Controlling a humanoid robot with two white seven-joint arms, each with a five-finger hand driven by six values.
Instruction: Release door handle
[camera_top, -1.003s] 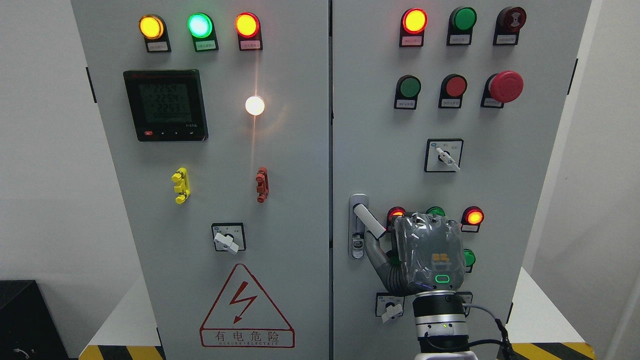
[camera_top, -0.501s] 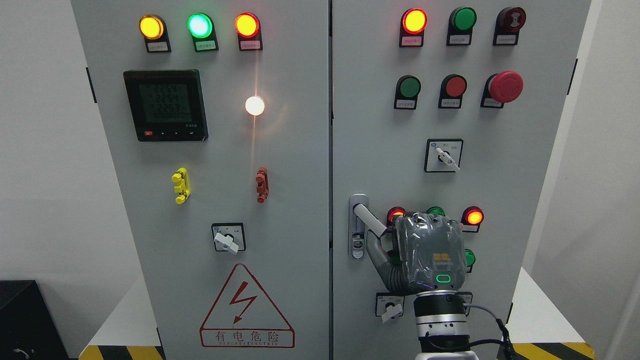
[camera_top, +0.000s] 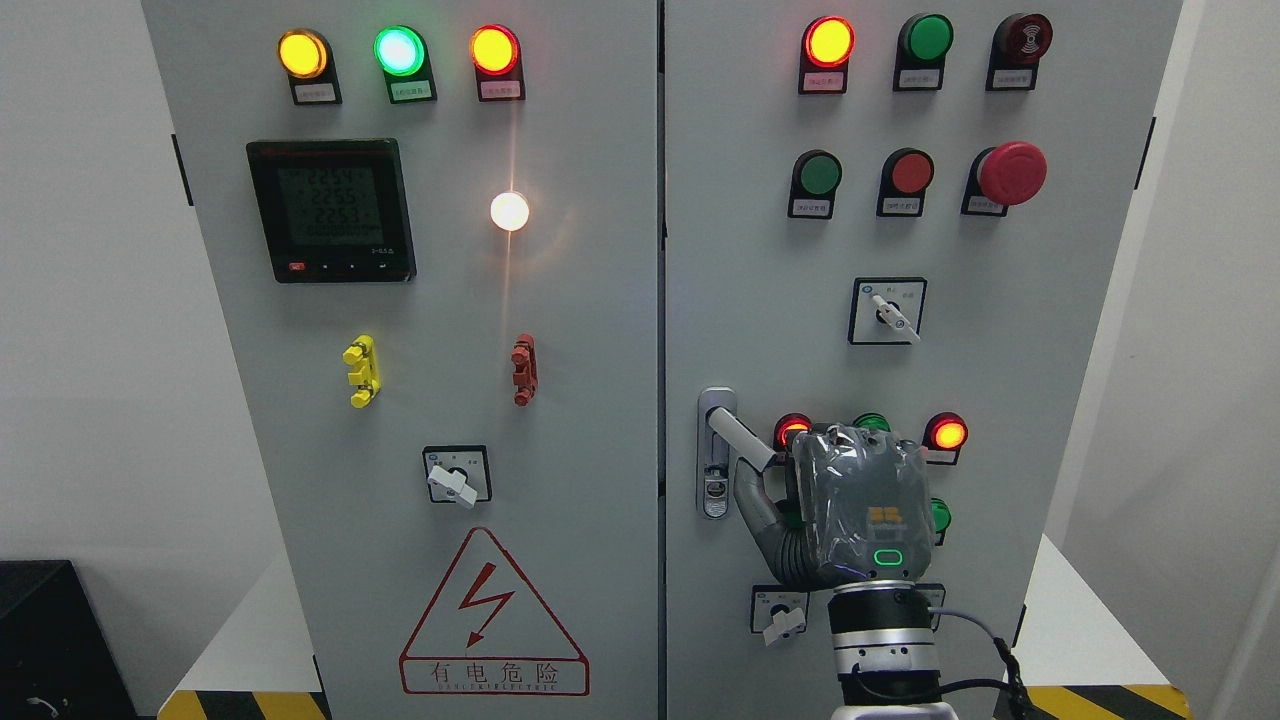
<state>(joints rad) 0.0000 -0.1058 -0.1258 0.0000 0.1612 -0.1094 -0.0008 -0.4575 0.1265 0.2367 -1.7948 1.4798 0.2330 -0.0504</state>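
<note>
Lit red lamp (camera_top: 792, 430) just above our right hand (camera_top: 850, 510), rotary switch (camera_top: 780, 612) below-left, silver door handle (camera_top: 738, 436) tilted up-left, we cannot tell whether our fingers grip it

Digital meter (camera_top: 331, 210) on the left cabinet door, red mushroom button (camera_top: 1011, 173), lightning warning triangle (camera_top: 493, 618).

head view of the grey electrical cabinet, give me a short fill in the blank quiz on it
1. The robot's right hand is at the swung-out silver door handle on the ____ door.
2. The red mushroom-shaped emergency button sits on the ____ door.
3. The black digital meter is on the ____ door.
4. The triangular warning sign shows a red ____.

Missing words: right; right; left; lightning bolt
</note>
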